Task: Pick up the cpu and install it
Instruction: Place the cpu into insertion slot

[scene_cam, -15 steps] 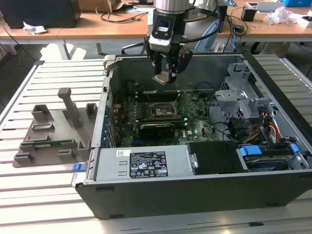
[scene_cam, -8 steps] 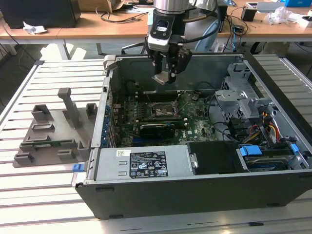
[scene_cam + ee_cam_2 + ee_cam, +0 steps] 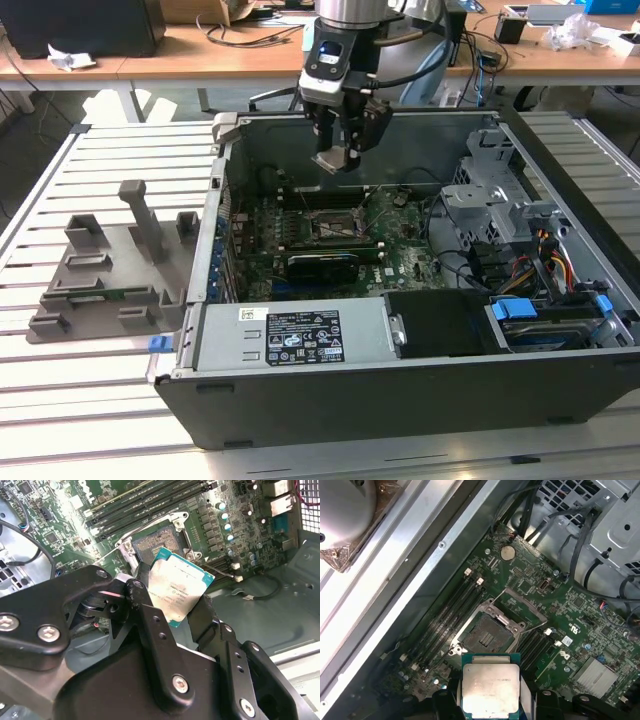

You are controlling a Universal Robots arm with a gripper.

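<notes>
The gripper [image 3: 494, 700] was clamped on the cpu [image 3: 491, 689], with a black finger [image 3: 445, 703] pressed against each of two opposite edges. The chip was not quite square, so one pair of sides ran slightly longer. Its silver top faced both wrist cameras, and in the exterior view it hung tilted. It was held in the air, apart from the open socket [image 3: 487, 635] on the green motherboard [image 3: 580, 605] inside the computer case [image 3: 420, 390].
</notes>
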